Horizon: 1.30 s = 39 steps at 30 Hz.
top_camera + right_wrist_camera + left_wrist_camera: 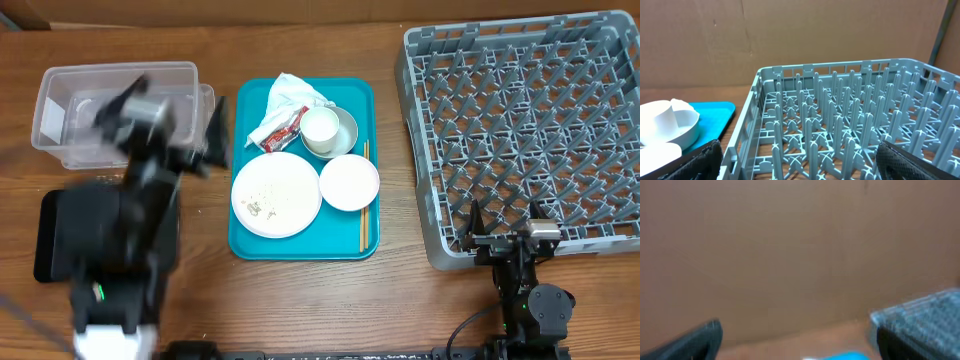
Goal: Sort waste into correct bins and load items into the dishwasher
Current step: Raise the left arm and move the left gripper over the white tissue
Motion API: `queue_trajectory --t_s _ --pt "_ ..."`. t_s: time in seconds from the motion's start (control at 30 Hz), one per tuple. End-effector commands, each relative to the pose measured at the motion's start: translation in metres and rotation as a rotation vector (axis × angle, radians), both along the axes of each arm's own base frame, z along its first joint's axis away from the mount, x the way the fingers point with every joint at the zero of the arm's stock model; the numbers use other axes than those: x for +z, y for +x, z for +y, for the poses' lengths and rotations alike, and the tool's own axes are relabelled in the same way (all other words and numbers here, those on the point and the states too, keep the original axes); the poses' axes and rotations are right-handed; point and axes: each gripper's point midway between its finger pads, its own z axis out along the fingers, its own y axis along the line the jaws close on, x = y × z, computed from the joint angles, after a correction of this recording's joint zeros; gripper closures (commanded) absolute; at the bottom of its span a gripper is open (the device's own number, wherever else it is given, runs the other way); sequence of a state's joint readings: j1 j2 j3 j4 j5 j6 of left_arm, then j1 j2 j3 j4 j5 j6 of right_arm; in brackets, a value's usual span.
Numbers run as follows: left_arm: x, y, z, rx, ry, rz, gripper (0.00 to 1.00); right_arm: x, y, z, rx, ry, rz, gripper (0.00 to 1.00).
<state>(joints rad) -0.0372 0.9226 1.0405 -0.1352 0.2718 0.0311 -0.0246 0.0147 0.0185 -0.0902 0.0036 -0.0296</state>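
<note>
Holding the right gripper [503, 228] wide open, gripping nothing, at the near rim of the grey pegged plastic dish rack [418, 120]. Spreading the left gripper [797, 335] equally, empty, above the clear tub [60, 110], past the black tray [50, 235]. Sitting on a glossy teal tray [245, 240]: speckled plate [290, 200], bowl [349, 183], cup [320, 128], chopsticks [364, 215], crumpled napkin [290, 95]. Backing the wood-grain table [400, 300] with brown cardboard [790, 30].

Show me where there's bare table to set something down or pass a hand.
Widest: bare wood in front of the teal tray, across to the right gripper. Only a narrow strip separates the tray from the dish rack. The tray is crowded.
</note>
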Motion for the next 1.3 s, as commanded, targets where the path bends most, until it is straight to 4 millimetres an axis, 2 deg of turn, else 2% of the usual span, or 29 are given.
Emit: queue_trajectory --t_s 0.0,0.07,0.17,0.33,0.43,0.57,0.7,0.8,0.9,1.03,1.27 --pt "0.015 0.011 -0.042 -0.276 0.077 0.075 0.00 -0.001 0.000 0.000 0.002 0.003 -0.008 0.00" --pt "0.012 0.022 -0.050 -0.326 0.031 0.151 0.00 -0.001 0.000 0.000 0.002 0.003 -0.008 0.00" --pt "0.013 0.035 -0.060 -0.399 0.012 0.173 0.00 -0.001 0.000 0.000 0.002 0.003 -0.008 0.00" --pt "0.013 0.073 -0.045 -0.277 -0.028 0.287 0.00 -0.001 0.000 0.000 0.002 0.003 -0.008 0.00" --pt "-0.001 0.088 -0.028 -0.163 0.011 0.455 0.00 -0.001 0.000 0.000 0.002 0.003 -0.008 0.00" --pt "-0.030 0.092 -0.016 -0.116 0.102 0.679 0.00 -0.001 0.000 0.000 0.002 0.003 -0.008 0.00" --pt "-0.044 0.098 -0.028 -0.169 0.047 0.776 0.00 -0.001 0.000 0.000 0.002 0.003 -0.008 0.00" --pt "-0.053 0.112 -0.034 -0.191 0.016 0.781 0.00 -0.001 0.000 0.000 0.002 0.003 -0.008 0.00" --pt "-0.077 0.126 -0.033 -0.131 0.067 0.822 0.00 -0.001 0.000 0.000 0.002 0.003 -0.008 0.00" --pt "-0.125 0.144 -0.019 0.124 0.191 0.927 0.00 -0.001 0.000 0.000 0.002 0.003 -0.008 0.00" --pt "-0.177 0.173 -0.036 0.255 0.368 0.942 0.00 -0.001 0.000 0.000 0.002 0.003 -0.008 0.00"
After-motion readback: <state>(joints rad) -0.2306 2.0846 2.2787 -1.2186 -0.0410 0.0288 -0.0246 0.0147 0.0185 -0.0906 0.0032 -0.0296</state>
